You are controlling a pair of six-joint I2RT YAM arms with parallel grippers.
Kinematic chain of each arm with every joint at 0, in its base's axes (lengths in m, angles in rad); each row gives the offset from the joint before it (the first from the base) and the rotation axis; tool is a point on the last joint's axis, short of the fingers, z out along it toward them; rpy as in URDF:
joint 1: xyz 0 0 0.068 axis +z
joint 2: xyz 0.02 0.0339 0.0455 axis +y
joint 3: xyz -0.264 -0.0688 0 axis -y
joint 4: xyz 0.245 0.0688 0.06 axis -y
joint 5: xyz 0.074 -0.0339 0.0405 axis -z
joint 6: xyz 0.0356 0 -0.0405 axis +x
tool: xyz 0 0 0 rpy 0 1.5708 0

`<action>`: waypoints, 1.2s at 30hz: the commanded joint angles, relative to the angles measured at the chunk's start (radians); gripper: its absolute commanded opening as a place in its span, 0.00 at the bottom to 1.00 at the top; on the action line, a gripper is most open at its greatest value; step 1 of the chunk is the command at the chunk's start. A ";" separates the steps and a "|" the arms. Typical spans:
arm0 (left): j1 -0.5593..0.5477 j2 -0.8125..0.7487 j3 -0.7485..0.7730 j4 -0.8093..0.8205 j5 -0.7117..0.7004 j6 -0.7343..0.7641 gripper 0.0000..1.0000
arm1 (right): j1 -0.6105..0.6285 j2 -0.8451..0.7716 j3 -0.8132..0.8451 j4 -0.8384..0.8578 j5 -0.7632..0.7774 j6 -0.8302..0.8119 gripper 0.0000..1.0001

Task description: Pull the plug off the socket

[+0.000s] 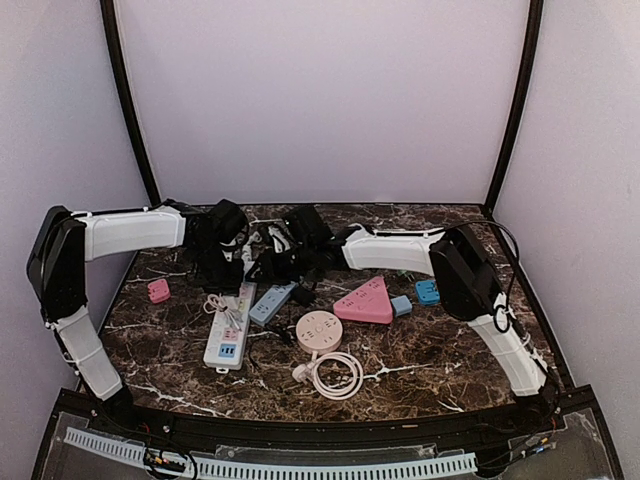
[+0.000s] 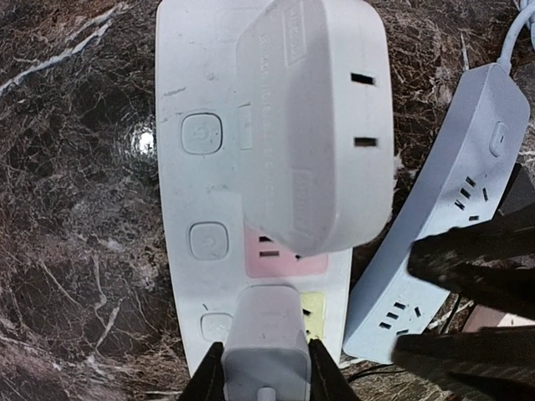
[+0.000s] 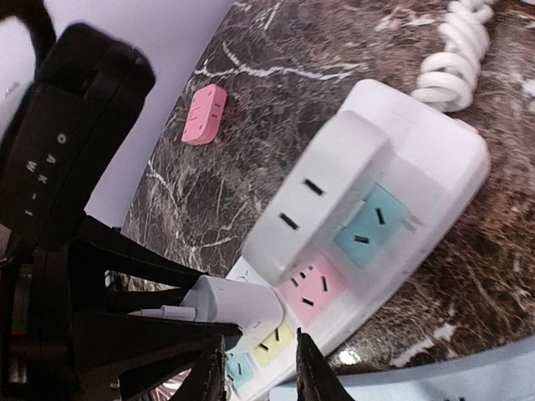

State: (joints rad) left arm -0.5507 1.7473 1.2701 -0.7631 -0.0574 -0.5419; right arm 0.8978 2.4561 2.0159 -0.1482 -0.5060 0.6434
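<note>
A small white plug (image 2: 266, 342) sits in the yellow socket of the white power strip (image 2: 188, 75) lying on the marble table. My left gripper (image 2: 266, 378) is shut on the plug, one finger on each side. A larger white adapter (image 2: 313, 125) is plugged in further along the strip. In the right wrist view, the plug (image 3: 238, 305) juts from the strip (image 3: 435, 167). My right gripper (image 3: 255, 359) hovers by the strip's near edge beside the plug, jaws a narrow gap apart with nothing between them. Its dark fingers (image 2: 476, 251) show over the grey-blue strip.
A grey-blue power strip (image 1: 272, 302) lies right beside the white strip (image 1: 228, 335). Nearby are a pink round socket (image 1: 319, 330), a pink triangular socket (image 1: 365, 302), a coiled white cable (image 1: 335, 373), a small pink block (image 1: 158, 290) and a blue cube (image 1: 427, 291).
</note>
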 commanded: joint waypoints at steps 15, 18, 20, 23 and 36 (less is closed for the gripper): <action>-0.031 -0.096 -0.037 0.019 0.018 -0.092 0.00 | 0.070 0.153 0.146 -0.044 0.062 0.124 0.00; -0.032 -0.097 -0.032 0.025 0.022 -0.095 0.00 | 0.077 0.168 0.153 -0.053 0.076 0.149 0.00; -0.032 -0.097 -0.031 0.028 0.026 -0.096 0.00 | 0.083 0.180 0.173 -0.089 0.102 0.155 0.00; -0.034 -0.103 -0.030 0.035 0.021 -0.100 0.00 | 0.089 0.191 0.184 -0.115 0.115 0.167 0.00; -0.037 -0.032 0.120 -0.039 -0.022 -0.018 0.00 | 0.097 0.243 0.229 -0.235 0.152 0.195 0.00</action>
State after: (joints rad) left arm -0.5755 1.7203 1.3006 -0.8162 -0.0784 -0.6025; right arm 0.9829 2.6362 2.2456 -0.2707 -0.3843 0.8246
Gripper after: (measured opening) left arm 0.270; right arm 0.002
